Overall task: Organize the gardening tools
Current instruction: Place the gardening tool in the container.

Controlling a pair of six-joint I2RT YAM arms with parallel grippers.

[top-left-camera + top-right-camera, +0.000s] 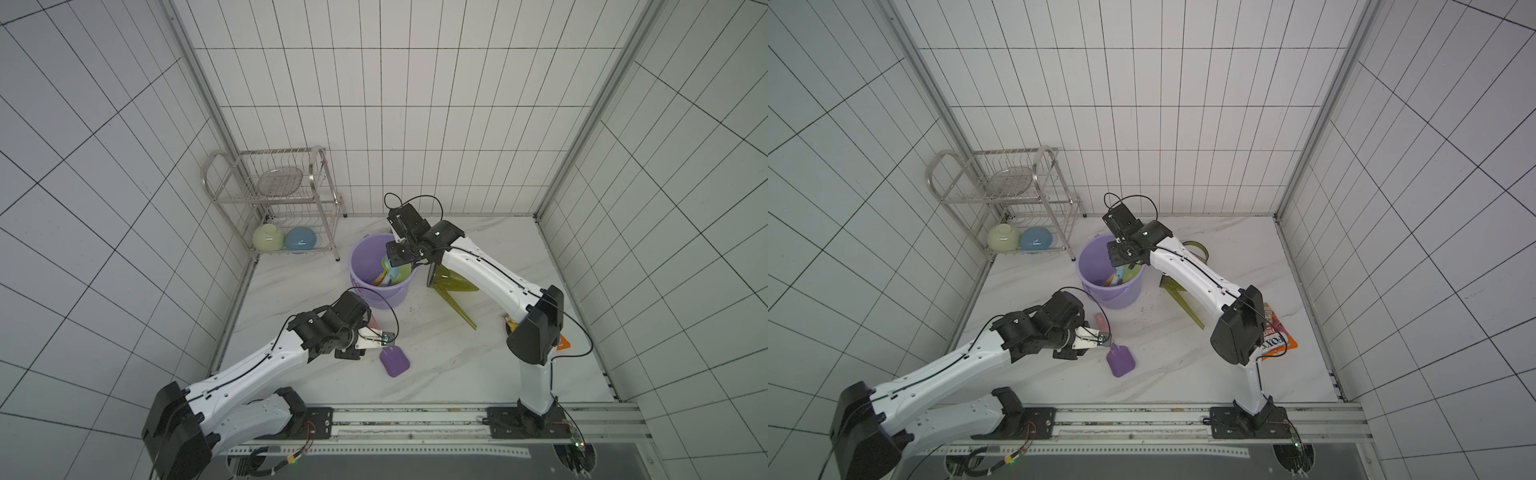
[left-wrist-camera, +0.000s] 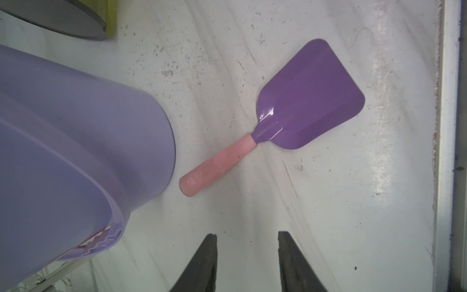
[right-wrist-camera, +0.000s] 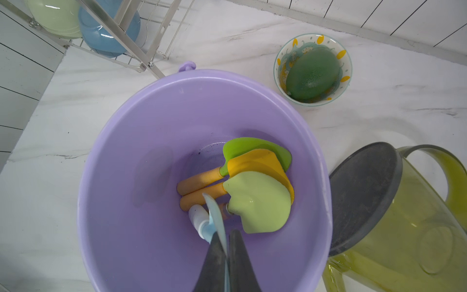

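Pinches teal shovel [image 3: 213, 212] by its thin blade edge in right gripper [image 3: 226, 233], over bucket [image 3: 141, 156] and three shovels [image 3: 257, 199] inside; could slip askew or jam on those blades at release. Hangs left gripper [image 2: 247, 235], jaws spread and empty, above purple shovel [image 2: 310, 96] on table [image 2: 328, 215] just beside bucket; could bump bucket while closing in

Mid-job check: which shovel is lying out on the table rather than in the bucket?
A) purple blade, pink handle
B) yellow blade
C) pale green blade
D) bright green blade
A: the purple shovel lies flat on the table beside the lilac bucket, in front of the open left end effector.
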